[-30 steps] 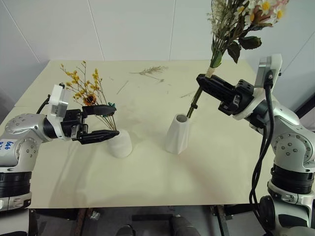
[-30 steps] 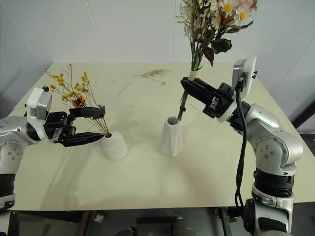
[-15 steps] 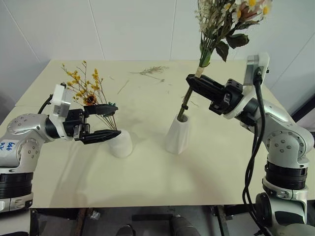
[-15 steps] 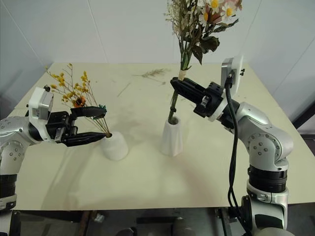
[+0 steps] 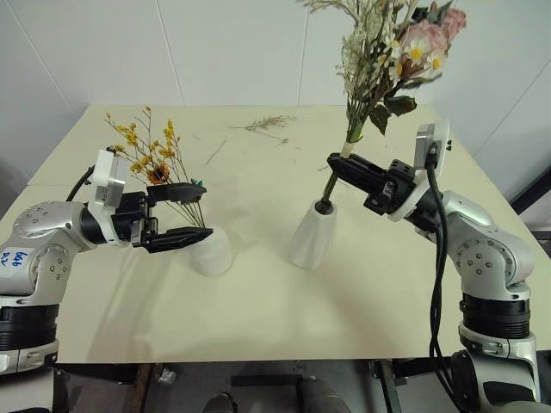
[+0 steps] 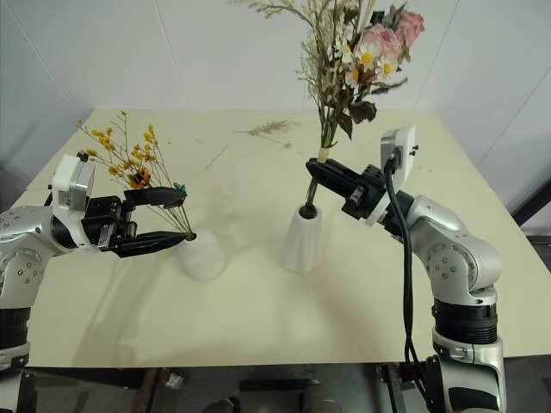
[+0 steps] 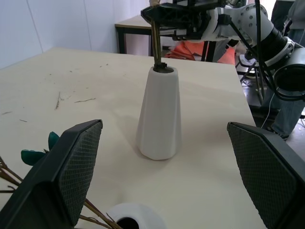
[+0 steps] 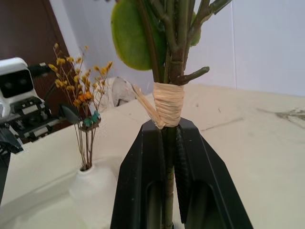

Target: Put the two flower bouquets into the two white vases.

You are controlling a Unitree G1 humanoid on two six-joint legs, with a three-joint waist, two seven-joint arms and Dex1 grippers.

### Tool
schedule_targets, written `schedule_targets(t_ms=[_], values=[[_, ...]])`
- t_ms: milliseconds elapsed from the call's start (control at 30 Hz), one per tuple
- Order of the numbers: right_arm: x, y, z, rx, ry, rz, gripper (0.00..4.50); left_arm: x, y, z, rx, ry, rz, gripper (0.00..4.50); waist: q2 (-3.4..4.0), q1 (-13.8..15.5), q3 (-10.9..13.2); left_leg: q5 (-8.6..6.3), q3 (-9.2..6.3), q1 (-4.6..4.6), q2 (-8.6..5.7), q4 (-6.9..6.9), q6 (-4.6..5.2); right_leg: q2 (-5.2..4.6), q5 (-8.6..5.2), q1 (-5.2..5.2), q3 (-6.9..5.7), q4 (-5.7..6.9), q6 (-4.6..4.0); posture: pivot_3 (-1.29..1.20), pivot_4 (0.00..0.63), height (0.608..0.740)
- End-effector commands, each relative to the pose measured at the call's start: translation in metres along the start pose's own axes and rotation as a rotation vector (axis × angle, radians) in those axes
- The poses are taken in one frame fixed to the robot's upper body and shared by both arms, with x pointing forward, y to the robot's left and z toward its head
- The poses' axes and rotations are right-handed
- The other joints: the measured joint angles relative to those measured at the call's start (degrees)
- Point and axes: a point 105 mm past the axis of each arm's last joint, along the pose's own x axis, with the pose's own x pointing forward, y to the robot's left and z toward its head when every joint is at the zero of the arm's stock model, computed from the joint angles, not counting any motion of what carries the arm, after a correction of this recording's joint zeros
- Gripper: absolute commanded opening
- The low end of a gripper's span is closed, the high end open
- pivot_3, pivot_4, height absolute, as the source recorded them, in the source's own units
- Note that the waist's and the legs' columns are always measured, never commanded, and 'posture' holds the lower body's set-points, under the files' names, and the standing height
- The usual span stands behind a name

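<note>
Left eye view, left gripper point(image 5: 181, 215) spread, right gripper point(image 5: 337, 163) clenching rose bouquet point(image 5: 387, 60), blue handwriting on the left arm.

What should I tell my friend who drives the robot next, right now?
Left gripper: open, fingers either side of the yellow bouquet, whose stems already stand in the short round vase. That one looks done.
Right gripper: shut on the pink rose bouquet, stem ends just inside the mouth of the tall vase.
Left to do: lower the roses fully, open the right gripper, draw both arms away.
</note>
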Motion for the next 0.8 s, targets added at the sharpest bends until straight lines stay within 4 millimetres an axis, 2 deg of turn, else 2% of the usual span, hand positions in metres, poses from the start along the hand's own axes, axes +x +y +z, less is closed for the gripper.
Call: schedule_targets(t_ms=[33, 133, 433, 567, 800], values=[[-0.003, 0.006, 0.011, -0.069, -0.025, 0.026, 0.01, -0.002, -0.003, 0.013, 0.062, -0.027, 0.000, 4.50, 0.00, 0.1, 0.0, 0.00, 0.00, 0.00, 0.00, -0.02, 0.00, 0.00, 0.00, 0.00, 0.00, -0.01, 0.00, 0.00, 0.150, 0.740], [-0.003, 0.007, 0.010, -0.082, -0.024, 0.027, 0.01, -0.002, -0.002, 0.013, 0.065, -0.029, 0.001, 4.50, 0.00, 0.2, 0.0, 0.00, 0.00, 0.00, 0.00, -0.01, 0.00, 0.00, 0.00, 0.00, 0.00, -0.02, 0.00, 0.00, 0.150, 0.740], [-0.004, 0.020, 0.007, -0.132, -0.014, 0.054, 3.02, -0.003, 0.000, 0.010, 0.067, -0.027, 0.003, 4.50, 0.00, 0.3, 0.0, 0.00, 0.00, 0.00, 0.00, -0.01, 0.00, 0.00, 0.00, 0.00, 0.00, -0.02, 0.00, 0.00, 0.150, 0.740], [-0.013, 0.010, 0.005, -0.170, 0.005, 0.004, 4.33, -0.003, 0.000, 0.009, 0.068, -0.027, 0.004, 4.50, 0.00, 0.6, 0.0, 0.00, 0.00, 0.00, 0.00, 0.00, 0.00, 0.00, 0.00, 0.00, 0.00, -0.02, 0.00, 0.00, 0.150, 0.740], [-0.050, 0.001, 0.002, -0.231, 0.101, -0.029, 4.33, -0.010, -0.001, 0.006, 0.066, -0.009, 0.023, 4.50, 0.00, 1.2, 0.0, 0.00, 0.01, -0.01, -0.01, -0.03, 0.00, 0.00, 0.00, 0.02, 0.00, -0.12, 0.00, 0.00, 0.150, 0.740]])
